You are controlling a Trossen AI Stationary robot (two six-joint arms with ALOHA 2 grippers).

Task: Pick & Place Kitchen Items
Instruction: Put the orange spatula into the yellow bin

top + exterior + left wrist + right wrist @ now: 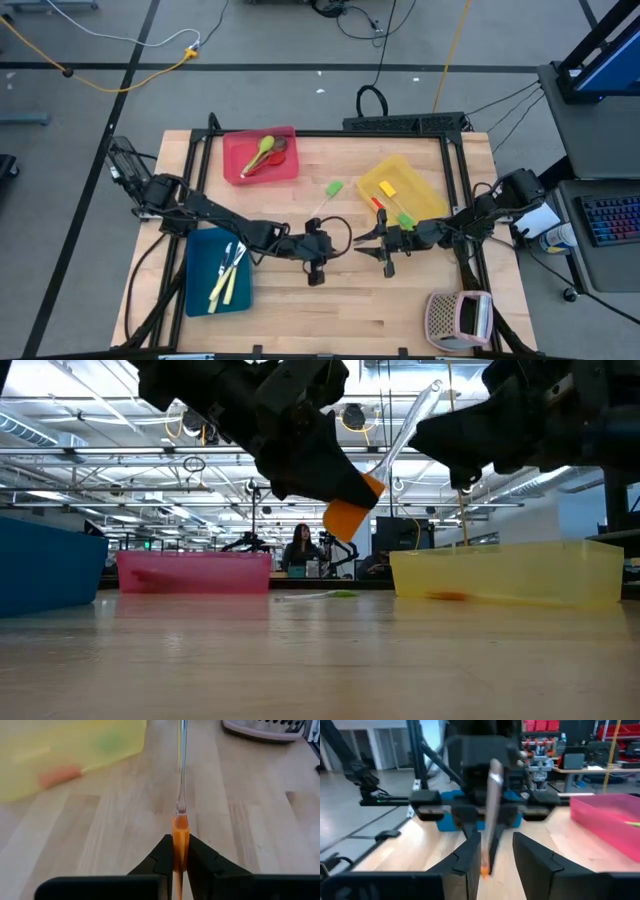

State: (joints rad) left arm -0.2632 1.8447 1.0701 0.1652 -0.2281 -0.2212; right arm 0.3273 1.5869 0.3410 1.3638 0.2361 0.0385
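Pale wooden table (pixel 300 310), industrial hall behind

You're in a large lab or workshop hall: bare ceiling trusses (pixel 120 455) with strip lights, a person (pixel 300 548) at a far desk, cables (pixel 150 55) across the grey floor beyond the bench (pixel 300 310).

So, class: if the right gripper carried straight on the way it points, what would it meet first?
Probably the clear handle of the orange spatula, which already stands between the right gripper's open fingers, then the left gripper holding it.
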